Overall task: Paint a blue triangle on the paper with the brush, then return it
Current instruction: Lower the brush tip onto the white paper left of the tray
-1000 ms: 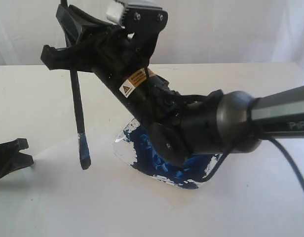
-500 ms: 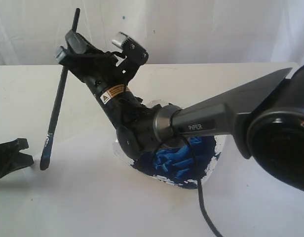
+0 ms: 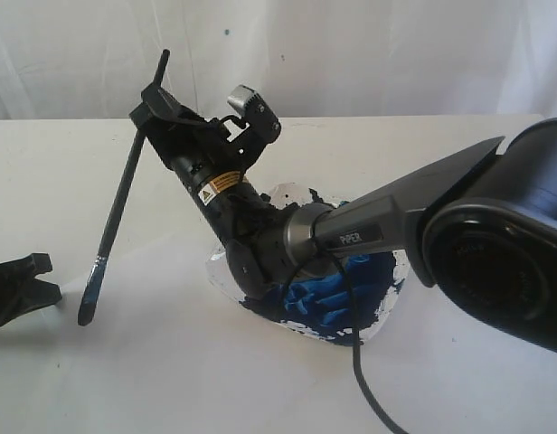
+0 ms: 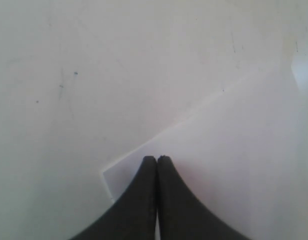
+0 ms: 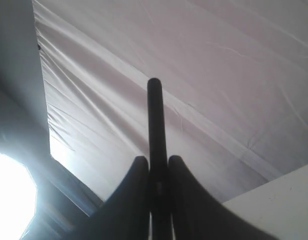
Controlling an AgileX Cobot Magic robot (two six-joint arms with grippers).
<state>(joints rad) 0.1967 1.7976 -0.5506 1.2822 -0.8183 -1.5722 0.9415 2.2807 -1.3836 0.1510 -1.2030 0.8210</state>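
My right gripper (image 3: 150, 101) is shut on the black handle of the brush (image 3: 120, 203), high above the table. The brush slants down to the left, and its blue-stained tip (image 3: 88, 303) hangs just over the white paper (image 3: 152, 362). In the right wrist view the handle (image 5: 155, 115) stands up between the closed fingers of my right gripper (image 5: 156, 160). My left gripper (image 4: 157, 159) is shut with nothing in it, its tips over a corner of the paper (image 4: 234, 140). It shows at the left edge of the exterior view (image 3: 43, 277). No blue triangle is in view.
A clear plate (image 3: 222, 276) smeared with dark-blue paint (image 3: 337, 298) lies at the table's middle, partly hidden by the right arm (image 3: 351, 231). A white curtain hangs behind the table. The arm's cable (image 3: 369, 398) trails toward the front edge.
The right wrist has swung down and turned, tilting the brush from near upright to a slant. Its tip moved left over the paper. The left gripper has stayed put.
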